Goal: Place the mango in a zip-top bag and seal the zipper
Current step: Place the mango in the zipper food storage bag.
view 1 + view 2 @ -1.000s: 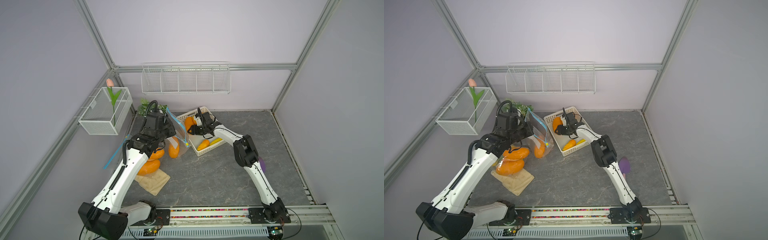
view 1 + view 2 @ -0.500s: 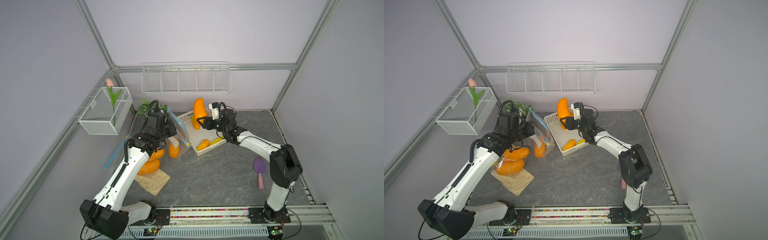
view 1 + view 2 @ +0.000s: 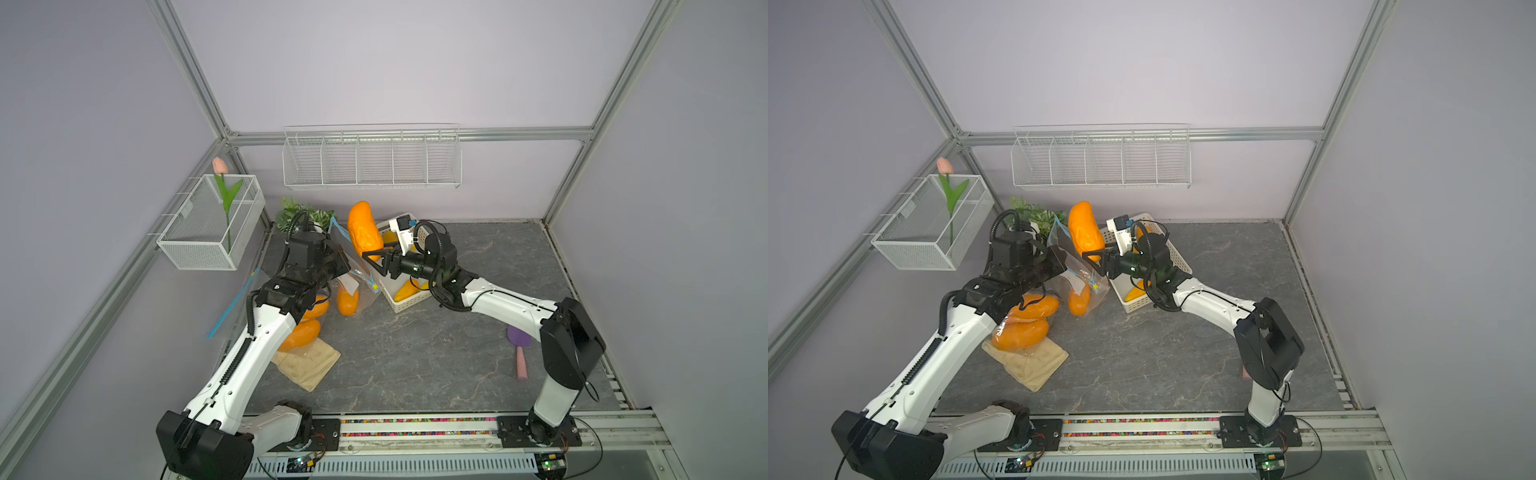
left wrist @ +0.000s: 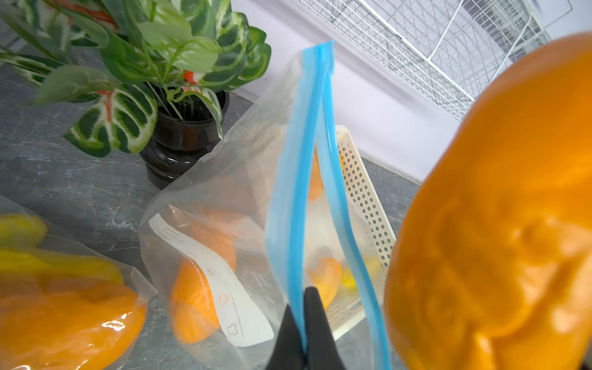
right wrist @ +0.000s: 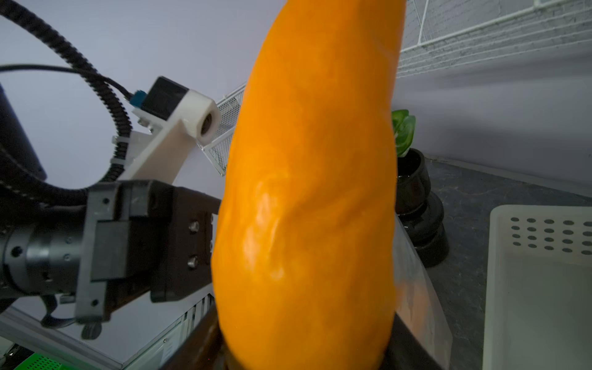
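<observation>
Presenting the mango (image 3: 365,232) at the mouth of the bag (image 3: 358,272): the right gripper (image 3: 374,261) grasped the fruit by its lower end and held it upright, off the table, just beside the bag; the left gripper (image 4: 302,323) was clenched on one blue zipper lip (image 4: 299,179), holding the bag up with its mouth only narrowly parted. Step in hand, as judged: insertion, not yet begun; the next move called for tipping the mango end-first into that slim gap, with sealing to follow.
</observation>
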`<state>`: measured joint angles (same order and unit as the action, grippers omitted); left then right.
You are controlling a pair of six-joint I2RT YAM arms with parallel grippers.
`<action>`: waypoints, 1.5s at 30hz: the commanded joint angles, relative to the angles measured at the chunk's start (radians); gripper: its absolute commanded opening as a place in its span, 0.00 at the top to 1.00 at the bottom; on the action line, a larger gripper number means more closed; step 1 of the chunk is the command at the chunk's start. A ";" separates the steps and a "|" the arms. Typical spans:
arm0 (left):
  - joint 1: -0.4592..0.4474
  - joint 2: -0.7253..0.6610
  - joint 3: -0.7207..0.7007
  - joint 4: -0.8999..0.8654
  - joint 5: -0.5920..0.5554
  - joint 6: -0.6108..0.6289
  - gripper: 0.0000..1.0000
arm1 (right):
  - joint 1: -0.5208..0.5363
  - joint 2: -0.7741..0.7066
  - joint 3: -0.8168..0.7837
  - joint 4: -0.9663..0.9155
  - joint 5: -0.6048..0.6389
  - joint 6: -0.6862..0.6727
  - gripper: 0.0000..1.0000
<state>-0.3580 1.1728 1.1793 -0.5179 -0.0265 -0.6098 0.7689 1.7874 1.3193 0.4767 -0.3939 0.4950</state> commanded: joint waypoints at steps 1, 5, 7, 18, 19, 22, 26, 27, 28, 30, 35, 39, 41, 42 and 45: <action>0.013 -0.026 -0.009 0.024 0.002 -0.018 1.00 | 0.007 -0.015 0.034 -0.145 -0.027 -0.081 0.68; 0.017 -0.030 -0.013 0.028 0.002 -0.014 1.00 | 0.010 -0.028 0.109 -0.425 -0.076 -0.220 0.65; 0.020 -0.029 -0.012 0.024 0.003 -0.014 1.00 | 0.009 -0.043 0.137 -0.561 -0.079 -0.304 0.65; 0.020 0.002 -0.047 0.182 0.231 0.046 1.00 | 0.015 -0.033 0.366 -1.260 -0.071 -0.645 0.64; 0.021 0.013 -0.041 0.186 0.266 0.053 1.00 | 0.015 -0.032 0.377 -1.285 -0.048 -0.644 0.64; 0.012 0.028 -0.028 0.186 0.328 0.081 1.00 | 0.016 -0.007 0.426 -1.368 -0.017 -0.643 0.63; -0.035 0.037 -0.008 0.146 0.331 0.145 1.00 | 0.013 0.033 0.497 -1.426 0.015 -0.596 0.64; -0.046 0.040 -0.002 0.129 0.323 0.155 1.00 | 0.013 0.035 0.507 -1.426 0.004 -0.587 0.64; -0.054 0.043 0.000 0.118 0.322 0.163 1.00 | 0.010 0.035 0.518 -1.426 -0.005 -0.575 0.64; -0.062 0.048 0.002 0.100 0.331 0.174 1.00 | 0.001 0.030 0.531 -1.412 -0.001 -0.510 0.64; -0.065 0.041 0.004 0.054 0.308 0.187 1.00 | -0.063 0.004 0.511 -1.337 0.021 -0.275 0.68; -0.065 0.033 0.021 0.026 0.283 0.191 1.00 | -0.077 0.008 0.520 -1.317 -0.004 -0.184 0.70; -0.068 0.033 0.027 0.031 0.297 0.191 1.00 | -0.076 0.025 0.541 -1.296 -0.066 -0.167 0.69; -0.071 0.035 0.032 0.028 0.302 0.192 1.00 | -0.073 0.040 0.560 -1.296 -0.104 -0.166 0.69; -0.083 0.044 0.048 0.013 0.308 0.201 1.00 | -0.056 0.091 0.630 -1.320 -0.162 -0.163 0.69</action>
<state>-0.4278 1.2129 1.1870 -0.4778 0.2665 -0.4347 0.6971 1.8400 1.8973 -0.8700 -0.4667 0.2897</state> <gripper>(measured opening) 0.039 0.562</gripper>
